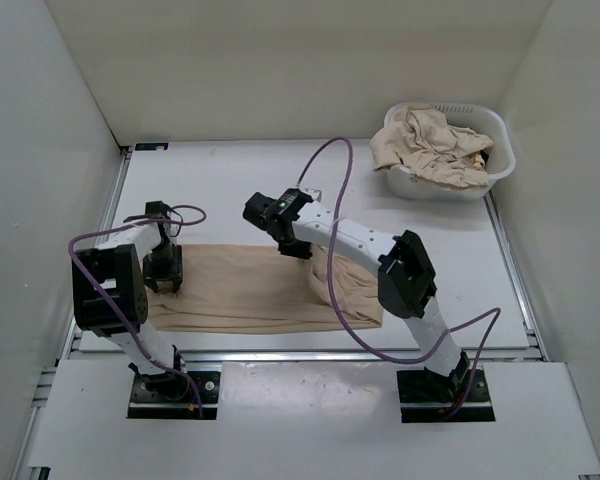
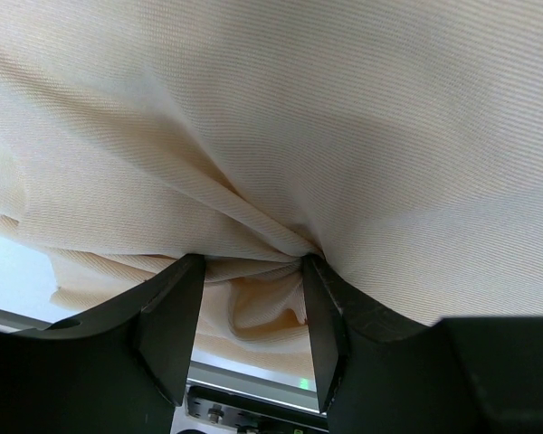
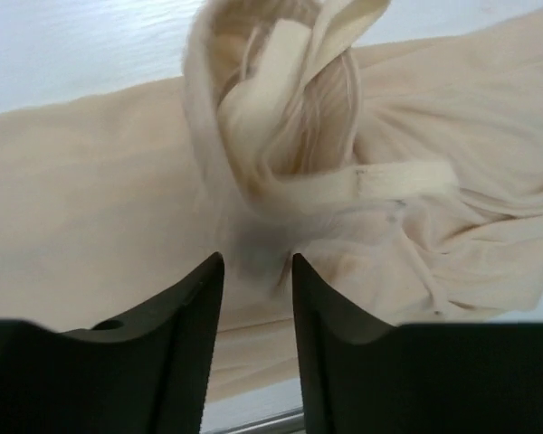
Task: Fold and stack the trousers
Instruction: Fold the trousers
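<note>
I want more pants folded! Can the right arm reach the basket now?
Probably, nothing blocks the way to the basket, and its jaws are opening above the trousers on the table.

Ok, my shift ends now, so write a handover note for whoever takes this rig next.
Left claw: part open at the left end of the trousers lying across the table.
Right claw: opening above bunched fabric by their waistband.
Done: one pair spread out; no finished fold visible, no stack.
Left: fold it, set it aside, then do the crumpled pairs in the white basket, far right corner.
</note>
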`<state>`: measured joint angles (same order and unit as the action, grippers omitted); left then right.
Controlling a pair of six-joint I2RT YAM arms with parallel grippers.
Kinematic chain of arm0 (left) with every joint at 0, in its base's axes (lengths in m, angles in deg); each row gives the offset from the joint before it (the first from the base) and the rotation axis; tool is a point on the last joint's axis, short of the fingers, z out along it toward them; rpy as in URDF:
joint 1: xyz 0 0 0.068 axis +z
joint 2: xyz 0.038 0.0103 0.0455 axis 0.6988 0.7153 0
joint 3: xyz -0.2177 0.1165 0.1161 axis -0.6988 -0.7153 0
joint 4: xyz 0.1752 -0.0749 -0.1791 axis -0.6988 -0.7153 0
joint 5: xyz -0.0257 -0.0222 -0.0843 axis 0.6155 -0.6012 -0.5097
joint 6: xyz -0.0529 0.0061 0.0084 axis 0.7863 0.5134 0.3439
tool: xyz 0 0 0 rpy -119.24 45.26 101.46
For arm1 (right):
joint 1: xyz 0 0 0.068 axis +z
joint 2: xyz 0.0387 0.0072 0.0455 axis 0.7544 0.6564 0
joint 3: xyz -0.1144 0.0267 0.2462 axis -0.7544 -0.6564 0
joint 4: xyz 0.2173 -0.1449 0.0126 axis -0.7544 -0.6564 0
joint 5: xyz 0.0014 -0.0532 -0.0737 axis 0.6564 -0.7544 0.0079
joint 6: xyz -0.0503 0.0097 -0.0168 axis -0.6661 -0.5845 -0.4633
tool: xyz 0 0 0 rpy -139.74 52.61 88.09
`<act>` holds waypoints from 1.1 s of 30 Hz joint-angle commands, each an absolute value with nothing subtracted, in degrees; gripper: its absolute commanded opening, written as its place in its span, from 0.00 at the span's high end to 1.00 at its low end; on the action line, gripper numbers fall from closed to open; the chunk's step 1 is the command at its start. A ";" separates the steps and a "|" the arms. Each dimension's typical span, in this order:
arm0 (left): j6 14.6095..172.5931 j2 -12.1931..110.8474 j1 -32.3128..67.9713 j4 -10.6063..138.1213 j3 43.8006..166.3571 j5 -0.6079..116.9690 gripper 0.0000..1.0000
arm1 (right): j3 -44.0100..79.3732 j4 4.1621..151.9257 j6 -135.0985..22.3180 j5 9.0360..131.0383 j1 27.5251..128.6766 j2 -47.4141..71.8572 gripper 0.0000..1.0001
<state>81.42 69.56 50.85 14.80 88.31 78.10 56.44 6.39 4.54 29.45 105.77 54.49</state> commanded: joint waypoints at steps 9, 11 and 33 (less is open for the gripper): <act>82.02 64.63 52.85 13.77 87.48 78.57 0.37 | 63.36 18.77 -34.63 33.34 119.37 52.29 0.39; 82.02 64.10 53.38 12.09 90.12 78.57 0.35 | 55.57 20.88 -33.16 29.11 119.37 47.53 0.39; 82.02 78.32 12.53 -13.15 139.86 76.69 0.37 | -2.84 41.54 -21.28 57.20 67.70 10.94 0.30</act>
